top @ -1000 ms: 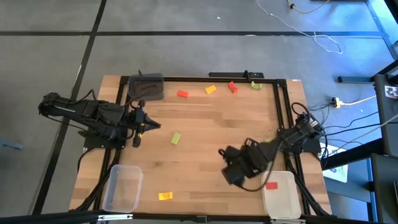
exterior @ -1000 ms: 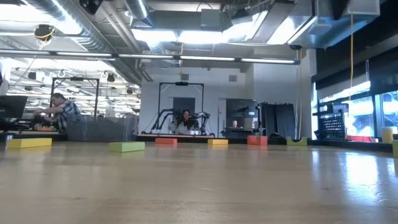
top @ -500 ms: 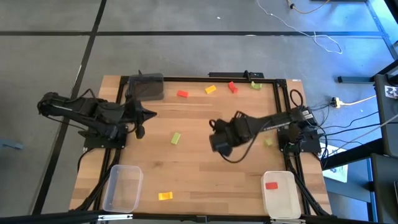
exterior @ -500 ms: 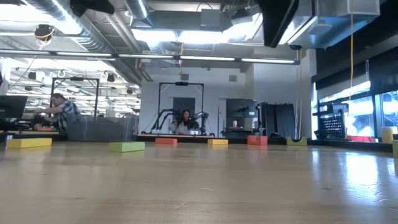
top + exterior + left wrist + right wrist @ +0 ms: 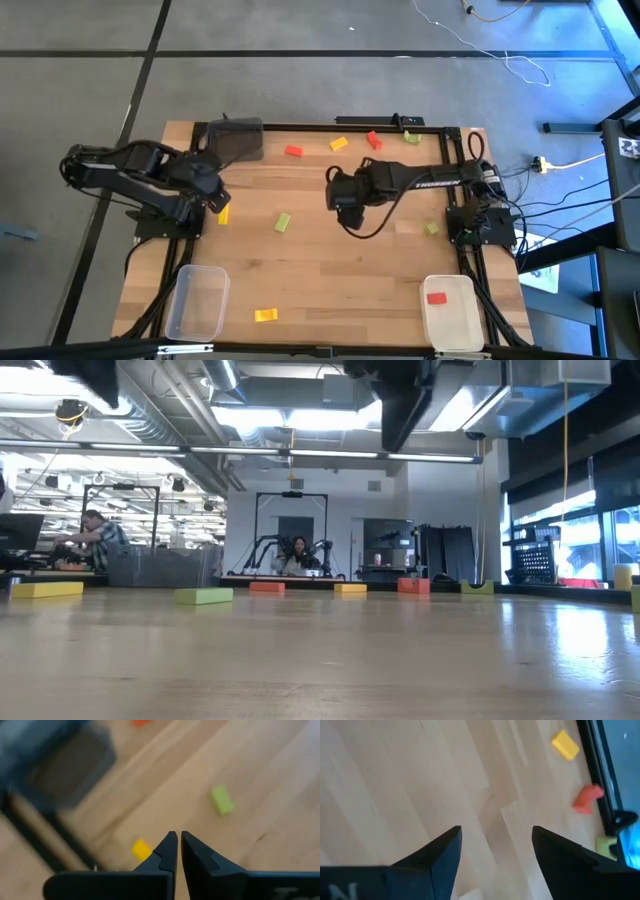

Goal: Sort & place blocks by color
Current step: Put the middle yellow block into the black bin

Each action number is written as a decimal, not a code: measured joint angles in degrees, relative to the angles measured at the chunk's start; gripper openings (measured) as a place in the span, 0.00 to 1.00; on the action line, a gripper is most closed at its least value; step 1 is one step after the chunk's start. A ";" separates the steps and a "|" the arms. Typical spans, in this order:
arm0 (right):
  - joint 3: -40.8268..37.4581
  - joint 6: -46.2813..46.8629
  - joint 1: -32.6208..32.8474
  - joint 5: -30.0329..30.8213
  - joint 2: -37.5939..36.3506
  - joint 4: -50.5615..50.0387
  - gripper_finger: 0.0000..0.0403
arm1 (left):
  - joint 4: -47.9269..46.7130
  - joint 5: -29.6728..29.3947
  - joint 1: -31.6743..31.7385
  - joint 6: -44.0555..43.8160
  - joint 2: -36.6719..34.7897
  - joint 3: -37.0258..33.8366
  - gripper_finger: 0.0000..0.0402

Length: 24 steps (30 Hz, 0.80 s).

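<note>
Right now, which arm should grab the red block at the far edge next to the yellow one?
Right. The right gripper hangs with jaws open over mid-table, facing the red block and yellow block in its wrist view. The left gripper is shut, over by the dark bin, farther away.
</note>
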 joint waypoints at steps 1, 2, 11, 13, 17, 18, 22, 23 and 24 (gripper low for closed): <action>0.00 -1.34 -0.27 -0.01 0.00 0.42 0.60 | -1.41 1.70 0.50 -2.02 0.43 0.00 0.07; 0.00 -2.37 -0.49 0.00 0.00 1.01 0.60 | -2.50 3.40 1.03 -4.05 0.91 0.00 0.08; 0.00 -7.22 -2.08 0.01 0.00 7.31 0.60 | -4.95 14.23 4.16 -18.16 2.89 0.00 0.14; -0.01 -7.15 -2.34 0.03 0.00 9.51 0.60 | -4.89 14.64 4.25 -21.38 2.94 0.00 0.13; -0.01 -8.85 -2.77 -0.03 0.00 13.79 0.60 | -4.90 15.26 4.25 -25.06 2.91 0.00 0.13; -0.02 -10.44 -2.89 -0.05 0.00 14.51 0.60 | -4.88 15.26 4.25 -25.55 2.91 0.00 0.13; -0.02 -16.13 -3.37 -2.77 0.00 17.08 0.60 | -4.88 15.24 4.25 -26.54 2.91 0.00 0.14; -0.02 -17.85 -3.60 -4.96 0.01 18.10 0.60 | -4.88 15.24 4.25 -26.55 2.92 0.00 0.13; -0.02 -19.52 -3.78 -7.50 0.02 19.21 0.60 | -4.88 15.24 4.25 -26.59 2.92 0.00 0.13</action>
